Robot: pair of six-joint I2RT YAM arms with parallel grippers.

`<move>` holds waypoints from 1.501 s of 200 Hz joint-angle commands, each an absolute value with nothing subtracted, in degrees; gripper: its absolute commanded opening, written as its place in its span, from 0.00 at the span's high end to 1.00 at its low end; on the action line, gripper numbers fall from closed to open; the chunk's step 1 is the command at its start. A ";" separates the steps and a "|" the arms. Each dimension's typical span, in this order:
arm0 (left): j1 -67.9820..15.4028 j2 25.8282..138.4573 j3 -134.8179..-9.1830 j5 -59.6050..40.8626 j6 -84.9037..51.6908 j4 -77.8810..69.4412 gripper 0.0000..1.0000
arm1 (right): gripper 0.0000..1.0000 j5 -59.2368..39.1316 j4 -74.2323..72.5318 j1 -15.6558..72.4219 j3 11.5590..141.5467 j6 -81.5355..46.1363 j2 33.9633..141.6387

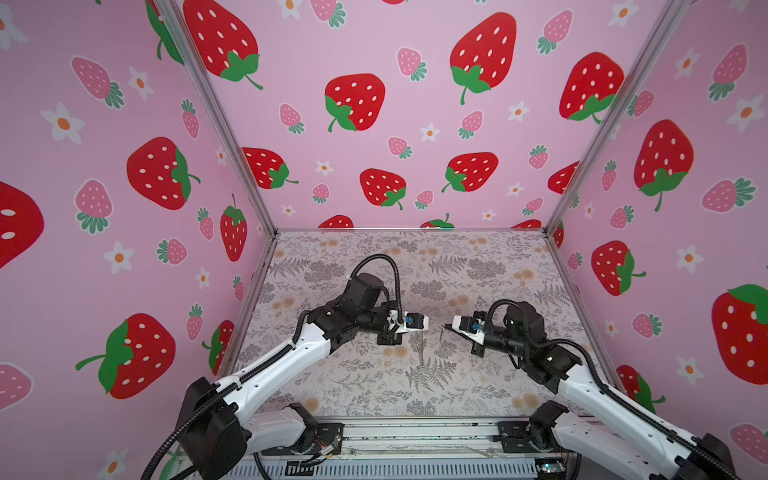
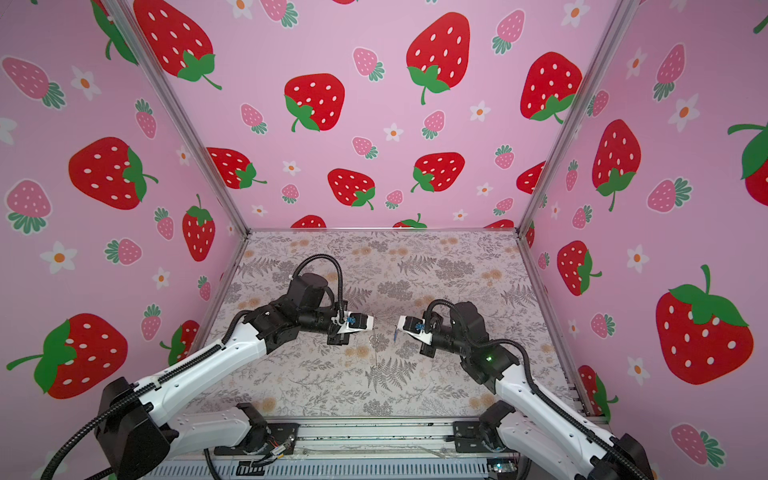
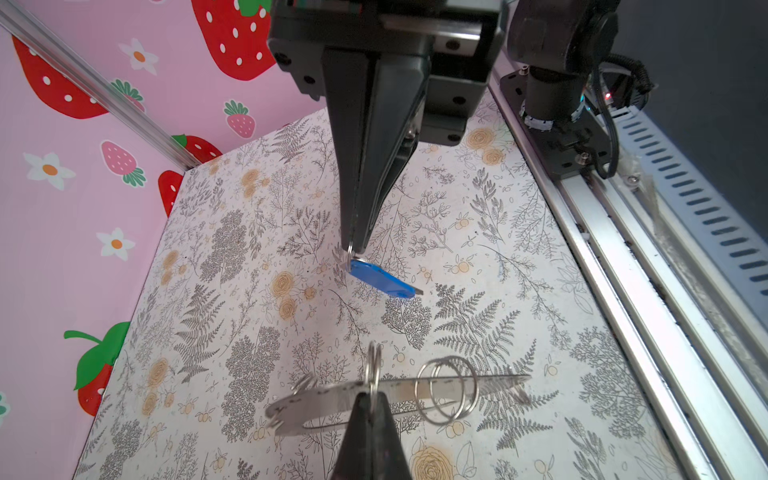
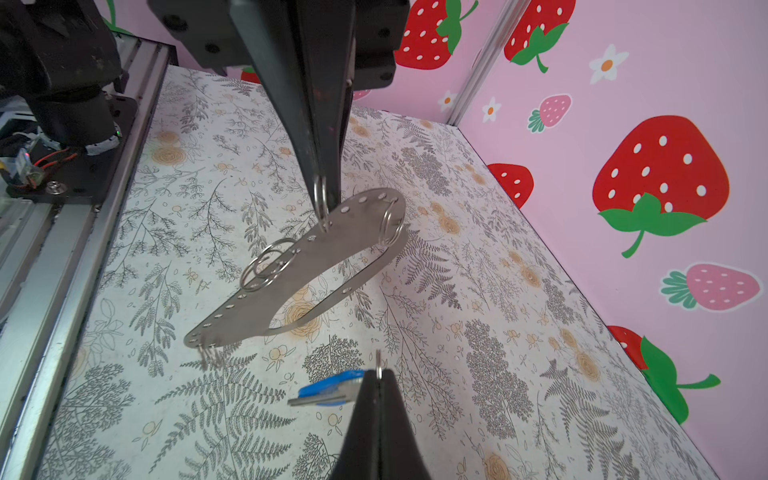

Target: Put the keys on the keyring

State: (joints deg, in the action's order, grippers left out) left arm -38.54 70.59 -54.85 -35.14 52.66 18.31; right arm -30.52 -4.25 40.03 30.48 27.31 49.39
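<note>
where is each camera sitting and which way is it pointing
top views: high above the arm bases, looking down at the table; both arms show, left gripper facing right gripper.
left wrist: on the left arm, looking past its own fingers, which hold the keyring, at the right gripper holding the keys.
right wrist: mirrored, own fingers holding the keys, left gripper opposite.
shared: both wrist views show keys, keyring, both grippers.

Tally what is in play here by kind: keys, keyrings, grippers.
keys: 1
keyring: 1
grippers: 2 (left gripper shut on a ring of the keyring, right gripper shut on the ring of the keys)
total: 4
</note>
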 commanded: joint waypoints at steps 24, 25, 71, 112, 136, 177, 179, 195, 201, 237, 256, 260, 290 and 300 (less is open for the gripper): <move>-39.97 72.41 -57.94 -37.79 53.23 20.38 1.00 | 1.00 -34.52 -6.19 42.16 33.52 31.29 50.34; -40.02 72.46 -57.97 -37.84 53.25 20.39 1.00 | 1.00 -34.53 -6.22 42.22 33.55 31.29 50.35; -40.48 73.29 -58.66 -38.05 53.64 21.37 1.00 | 1.00 -35.31 -7.14 45.06 35.00 31.84 51.62; -40.65 73.87 -59.26 -38.45 54.22 22.80 1.00 | 1.00 -34.57 -4.99 47.52 36.32 33.99 54.40; -40.65 73.92 -59.58 -38.76 54.65 23.63 1.00 | 1.00 -34.11 -4.67 48.28 36.51 34.73 54.72; -40.71 73.74 -59.68 -39.44 55.18 24.60 1.00 | 1.00 -33.33 -3.81 48.81 36.56 36.22 54.63; -40.70 73.74 -59.72 -39.50 55.21 24.72 1.00 | 1.00 -33.18 -3.74 48.83 36.56 36.26 54.64; -40.70 73.57 -59.74 -39.81 55.61 25.09 1.00 | 1.00 -32.23 -3.06 48.98 36.74 36.96 54.67; -40.77 73.56 -59.73 -39.83 55.63 25.27 1.00 | 1.00 -32.08 -2.82 48.98 36.84 37.34 54.72; -40.80 74.12 -60.59 -40.38 55.89 26.74 1.00 | 1.00 -32.81 -3.13 49.32 36.80 38.34 54.29; -40.79 74.78 -61.61 -41.03 56.21 28.22 1.00 | 1.00 -33.46 -3.18 49.38 36.86 38.91 54.05; -40.83 74.87 -61.74 -41.19 56.16 28.40 1.00 | 1.00 -33.55 -3.10 49.38 36.91 39.13 53.97; -40.78 75.44 -62.40 -41.83 56.14 29.70 1.00 | 1.00 -33.77 -1.55 49.53 37.45 40.77 53.84; -40.79 75.74 -62.87 -42.09 56.25 30.42 1.00 | 1.00 -33.82 -1.11 49.62 37.61 41.27 53.82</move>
State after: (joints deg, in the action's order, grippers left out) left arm -40.56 75.05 -59.44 -39.07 54.54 27.97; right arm -31.94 -3.11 49.01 35.53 38.20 54.63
